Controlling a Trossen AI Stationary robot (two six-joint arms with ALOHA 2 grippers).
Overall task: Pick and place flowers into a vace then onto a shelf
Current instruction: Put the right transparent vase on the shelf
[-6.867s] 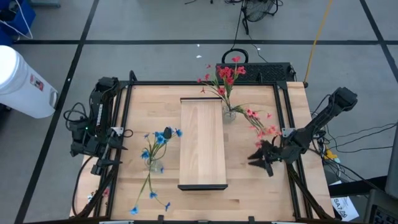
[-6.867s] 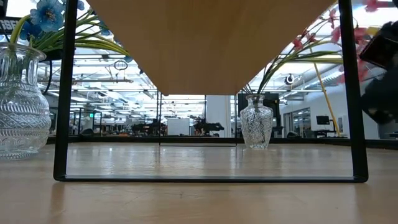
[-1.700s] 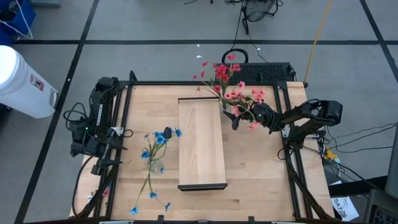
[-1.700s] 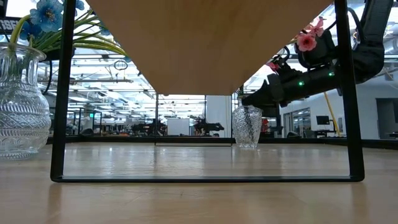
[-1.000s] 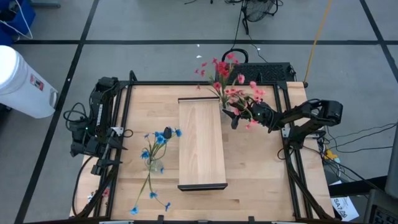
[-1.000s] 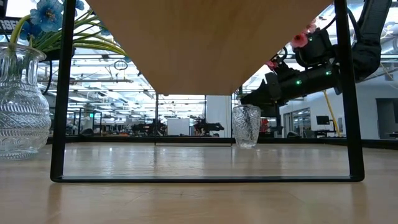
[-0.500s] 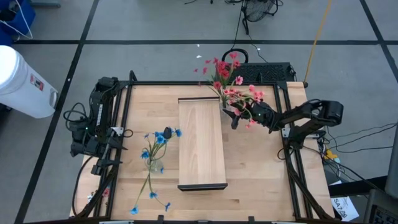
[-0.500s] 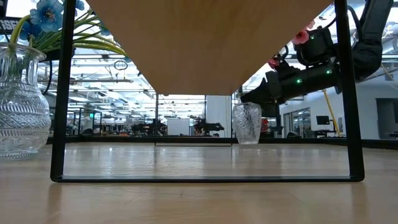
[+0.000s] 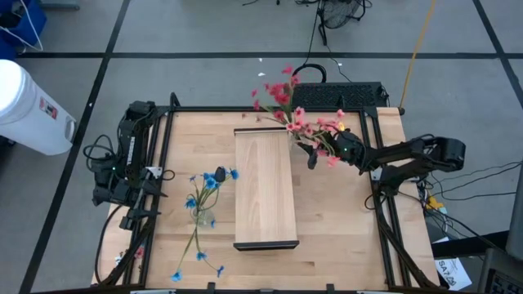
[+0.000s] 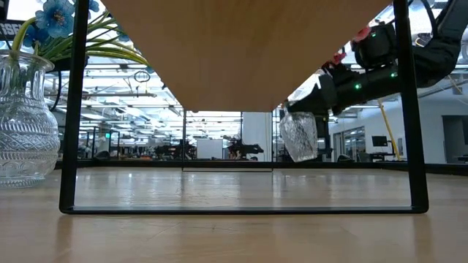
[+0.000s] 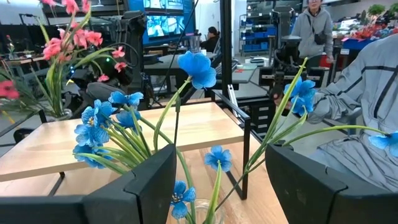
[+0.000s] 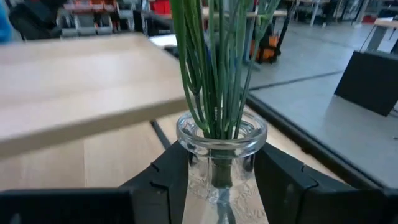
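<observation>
A clear glass vase (image 10: 298, 135) with red-pink flowers (image 9: 288, 98) hangs off the table at the shelf's far right corner, with my right gripper (image 9: 310, 153) shut on it. The shelf (image 9: 265, 188), a pale plank on a black frame, stands mid-table. A second glass vase (image 10: 25, 124) with blue flowers (image 9: 211, 180) stands on the table left of the shelf. My left gripper (image 11: 217, 186) is open at the table's left, pointing at the blue flowers without touching them. My right gripper pinches the vase's narrow neck (image 12: 219, 169) just below the rim, one finger (image 12: 166, 180) on each side. The fingers come about level from the table's right. The vase is lifted clear of the table and tilted, its flower stems leaning toward the far left.
A long blue spray (image 9: 194, 255) reaches from the second vase toward the table's front edge. The shelf's black legs (image 10: 71, 109) stand near the low camera. People (image 11: 313, 25) are in the room beyond the table. A white bin (image 9: 29, 98) is on the floor at left.
My right gripper has risen a little with the vase. The vase stood on the table a second ago; now its base is clear of the table and it tilts. The red-pink blossoms have swung toward the table's far left.
</observation>
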